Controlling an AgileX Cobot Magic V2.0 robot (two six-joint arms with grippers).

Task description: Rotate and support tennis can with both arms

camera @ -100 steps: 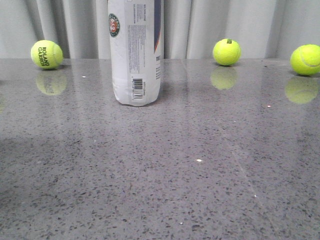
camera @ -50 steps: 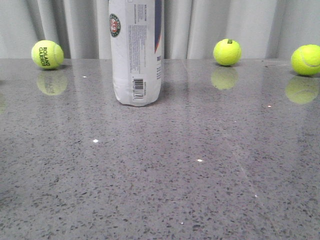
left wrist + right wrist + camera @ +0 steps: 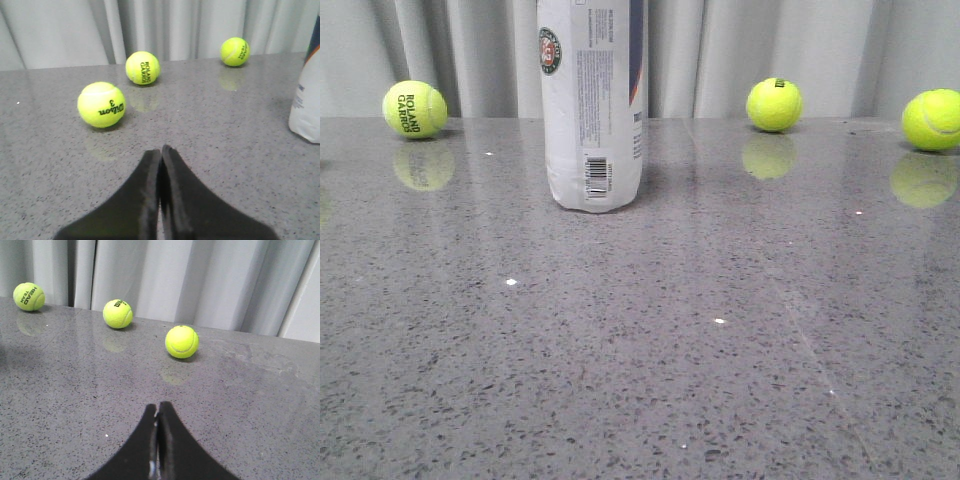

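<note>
White tennis can [image 3: 593,105] upright (front view); wrist views show left gripper [image 3: 160,150], right gripper [image 3: 158,406] closed

The bench [image 3: 650,340] is a polished grey speckled stone top that mirrors whatever stands on it. On it the tennis can [image 3: 592,105] stands upright at about eleven o'clock from the middle of the front view, barcode facing forward. A Roland Garros ball [image 3: 414,109] rests at ten o'clock near the far edge, a second ball [image 3: 774,104] at one o'clock, a third ball [image 3: 932,120] at two o'clock.
</note>
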